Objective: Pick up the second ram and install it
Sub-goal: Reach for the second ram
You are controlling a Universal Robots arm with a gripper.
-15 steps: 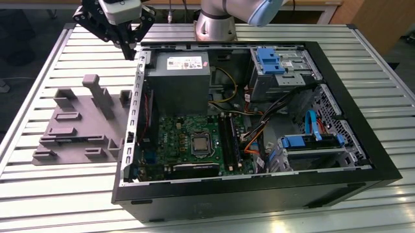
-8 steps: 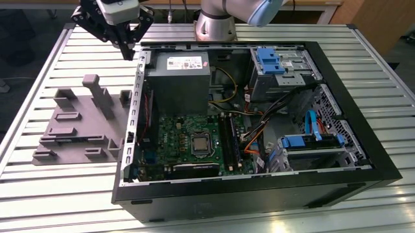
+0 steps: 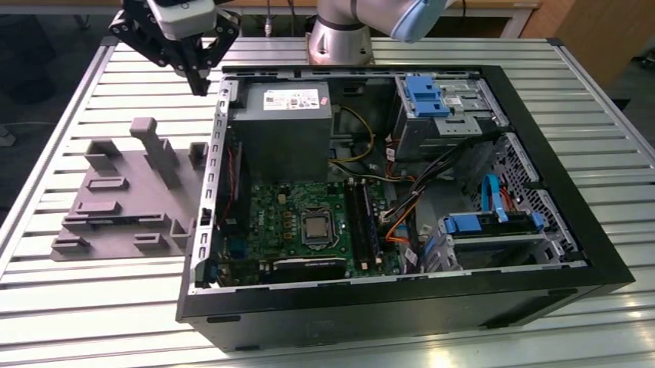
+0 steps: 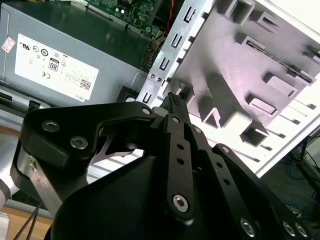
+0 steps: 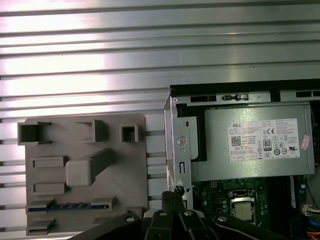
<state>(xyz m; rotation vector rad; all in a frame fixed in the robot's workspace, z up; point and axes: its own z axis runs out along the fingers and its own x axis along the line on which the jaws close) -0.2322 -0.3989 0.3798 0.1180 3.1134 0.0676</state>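
The tool (image 3: 202, 86) hangs above the far corner of the open computer case (image 3: 409, 307), on the exterior view's left. Its fingers are pressed together with nothing between them. In both wrist views the fingertips sit over the case's metal edge, between the grey power supply (image 3: 281, 126) and the grey holder block (image 3: 113, 207). That block lies flat on the slatted table (image 3: 61, 307), just beside the case on the exterior view's left. The second ram (image 5: 70, 206) stands on edge in a long slot toward the block's near end. It shows as a thin blue strip in the first wrist view, well apart from the tool. The green motherboard (image 3: 281, 203) sits inside the case, nearer than the power supply.
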